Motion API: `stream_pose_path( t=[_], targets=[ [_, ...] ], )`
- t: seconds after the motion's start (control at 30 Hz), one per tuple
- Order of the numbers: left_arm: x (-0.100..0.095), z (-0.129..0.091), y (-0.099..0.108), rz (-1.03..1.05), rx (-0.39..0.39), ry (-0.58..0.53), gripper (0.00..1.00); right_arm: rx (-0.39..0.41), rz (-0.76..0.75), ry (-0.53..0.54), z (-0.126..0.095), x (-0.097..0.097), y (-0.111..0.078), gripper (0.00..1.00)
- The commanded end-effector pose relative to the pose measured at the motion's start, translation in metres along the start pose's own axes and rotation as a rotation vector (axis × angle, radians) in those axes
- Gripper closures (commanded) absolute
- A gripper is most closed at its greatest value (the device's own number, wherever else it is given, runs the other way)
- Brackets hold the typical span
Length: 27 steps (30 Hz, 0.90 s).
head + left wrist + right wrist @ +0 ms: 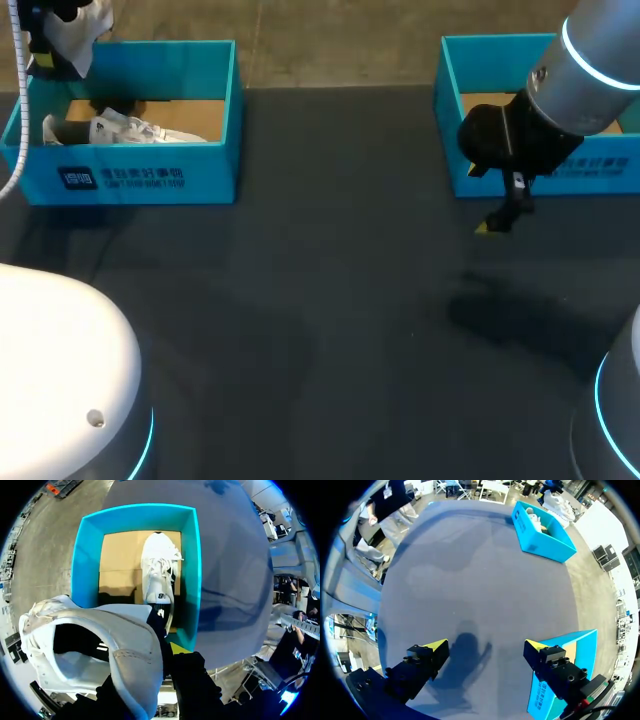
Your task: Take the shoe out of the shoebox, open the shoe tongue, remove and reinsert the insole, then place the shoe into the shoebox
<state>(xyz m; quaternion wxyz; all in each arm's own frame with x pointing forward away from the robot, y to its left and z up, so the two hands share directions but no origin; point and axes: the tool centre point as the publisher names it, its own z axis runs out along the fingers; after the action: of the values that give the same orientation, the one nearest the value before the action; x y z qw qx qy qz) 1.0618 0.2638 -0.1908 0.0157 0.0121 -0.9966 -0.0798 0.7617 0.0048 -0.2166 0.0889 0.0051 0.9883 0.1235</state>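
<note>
- Hanging above the left shoebox in the head view: white shoe, held up by the left arm. Its claw is mostly cut off at the corner. A second shoe lies inside that box.
- Head view, right gripper: poised over the dark table, just in front of the right shoebox. Two yellow tips show, but its spread is hard to read here.
- Left wrist view, left gripper: clenched on the collar of the white shoe. One yellow tip shows; the other finger is hidden by the shoe. The shoe screens the near end of the left shoebox. The second shoe lies lengthwise along one wall.
- Right wrist view, right gripper: fingers spread wide, grasping nothing and touching nothing, with its shadow on the table beneath. The right shoebox is just beside one finger, partly cut off. The left shoebox is far across the table.
</note>
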Motion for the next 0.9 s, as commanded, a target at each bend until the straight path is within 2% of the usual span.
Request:
stream_pose_path(
  t=[0.03,0.1,0.23,0.3,0.33,0.4,0.43,0.57,0.6,0.7,0.73,0.9],
  targets=[
    [0.001,-0.002,0.001,0.001,-0.001,-0.002,1.00,0.002,0.001,-0.001,0.001,0.000,0.001,0.00],
    [0.001,-0.002,0.001,0.001,-0.001,-0.002,1.00,0.002,0.001,-0.001,0.001,0.000,0.001,0.00],
    [0.020,-0.011,-0.014,0.143,-0.034,-0.021,1.00,0.002,0.001,-0.001,0.001,0.000,0.001,0.00],
    [0.021,-0.014,-0.014,0.213,-0.067,-0.041,1.00,0.002,0.001,-0.001,0.001,0.000,0.001,0.00],
    [0.021,-0.015,-0.013,0.240,-0.042,-0.033,1.00,0.002,0.001,-0.001,0.001,0.000,0.001,0.00],
    [0.020,-0.016,-0.012,0.368,-0.093,-0.034,1.00,0.002,0.001,-0.001,0.001,0.000,0.001,0.00],
    [0.017,-0.016,-0.008,0.363,-0.064,-0.029,1.00,0.002,0.001,-0.001,0.001,0.000,0.001,0.00],
    [0.010,-0.015,0.006,0.596,-0.127,-0.036,1.00,0.002,0.001,-0.001,0.001,0.000,0.001,0.00],
    [0.005,-0.014,0.011,0.591,-0.105,-0.024,1.00,0.002,0.001,-0.001,0.001,0.000,0.001,0.00],
    [-0.011,-0.013,0.024,0.695,-0.111,0.035,1.00,0.002,0.001,-0.001,0.001,0.000,0.001,0.00],
    [-0.014,-0.013,0.027,0.779,-0.129,0.041,1.00,0.002,0.001,-0.001,0.001,0.000,0.001,0.00],
    [-0.036,-0.013,0.045,1.023,-0.124,0.081,1.00,0.002,0.001,-0.001,0.001,0.000,0.001,0.00]
  ],
)
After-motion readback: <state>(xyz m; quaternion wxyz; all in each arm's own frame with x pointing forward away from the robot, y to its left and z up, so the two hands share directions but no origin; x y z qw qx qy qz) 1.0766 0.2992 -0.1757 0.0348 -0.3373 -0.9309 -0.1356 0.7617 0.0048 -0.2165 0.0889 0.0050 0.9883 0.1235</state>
